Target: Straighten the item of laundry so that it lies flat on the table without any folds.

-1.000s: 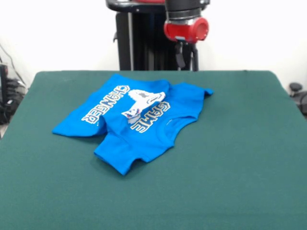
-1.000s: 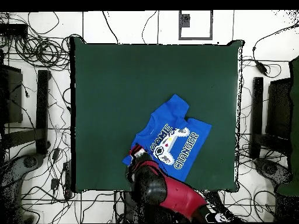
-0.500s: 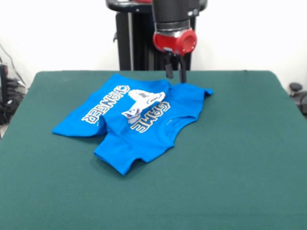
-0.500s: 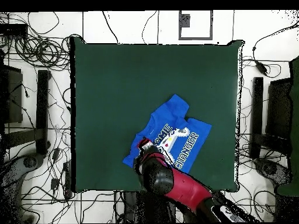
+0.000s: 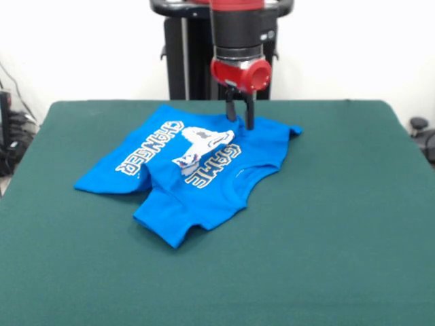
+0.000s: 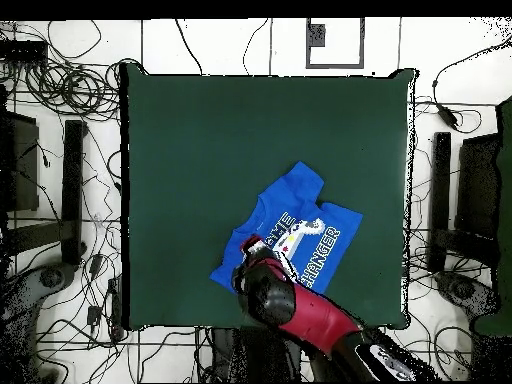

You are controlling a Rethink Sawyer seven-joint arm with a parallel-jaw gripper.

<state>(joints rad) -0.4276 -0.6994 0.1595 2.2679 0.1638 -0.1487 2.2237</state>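
Observation:
The item of laundry (image 5: 204, 178) is a bright blue T-shirt with white "GAME CHANGER" lettering. It lies crumpled and folded over itself left of the middle of the dark green table (image 5: 340, 210). My gripper (image 5: 240, 124) hangs at the shirt's far edge, beside the white graphic. It is open, with a narrow gap between its two black fingers (image 5: 250, 117), and the tips hang a little above the cloth. Seen from overhead, the shirt (image 6: 305, 210) lies near the table's (image 6: 200, 150) bottom edge. There the red arm covers the shirt's lower left part and my gripper (image 6: 252, 248).
Tangled cables (image 6: 70, 90) cover the floor around the table in the overhead view. Black stands (image 6: 72, 190) flank the table's left and right sides. Broad bare green felt stretches right of the shirt and toward the near edge in the front view.
My gripper has come down and moved left in the front view, from above the table's far edge to the shirt's far edge. The shirt has not moved.

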